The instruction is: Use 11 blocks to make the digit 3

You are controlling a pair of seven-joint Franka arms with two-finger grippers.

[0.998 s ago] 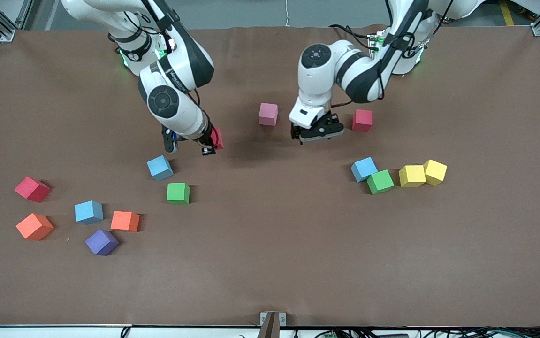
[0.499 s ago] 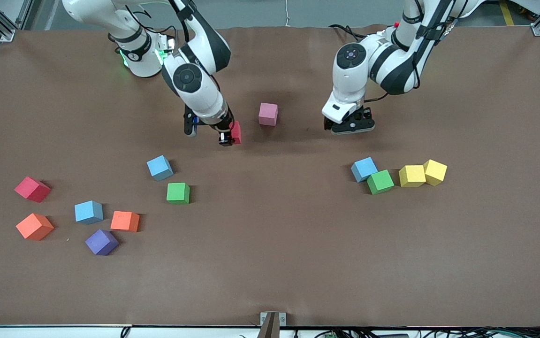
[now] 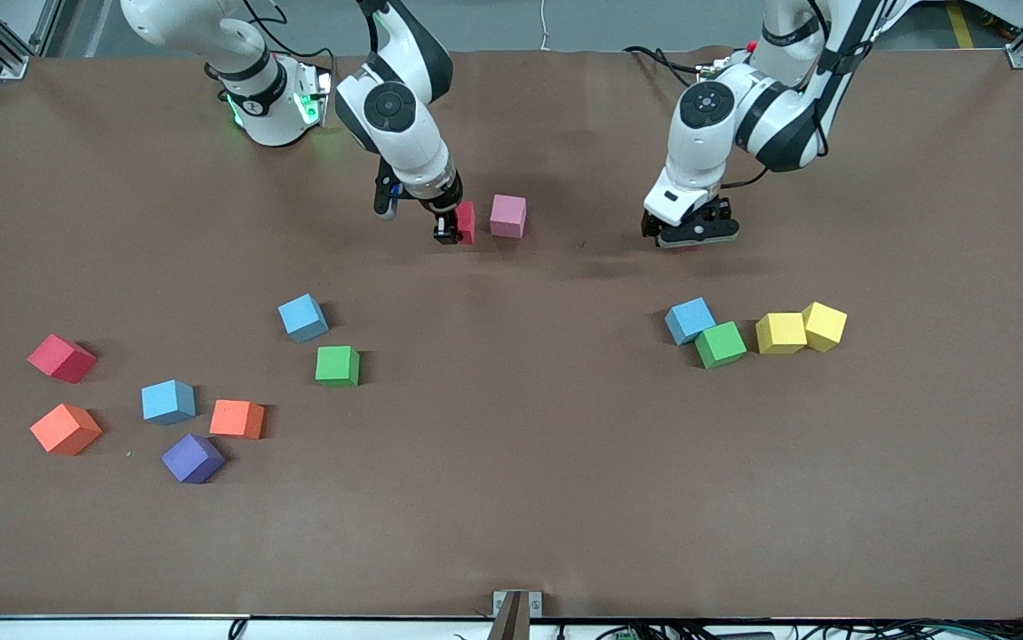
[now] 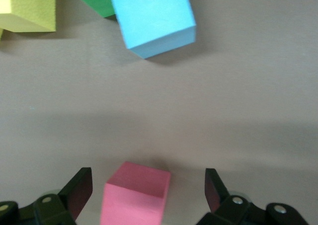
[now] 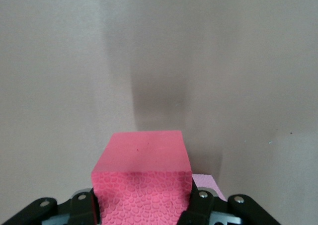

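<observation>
Carrying red block point(image 3: 467, 222) clamped in right gripper point(image 3: 456, 228), lowering flush beside pink block point(image 3: 507, 216); left gripper point(image 3: 687, 233) spread wide, hovering above another red block point(image 4: 136, 193).

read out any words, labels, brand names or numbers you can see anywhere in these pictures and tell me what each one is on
None can be read.
The blocks, such as the pink block and the red block in the right gripper, are plain.
No marking shows on the arm above the left gripper, which is open above another red block.
</observation>
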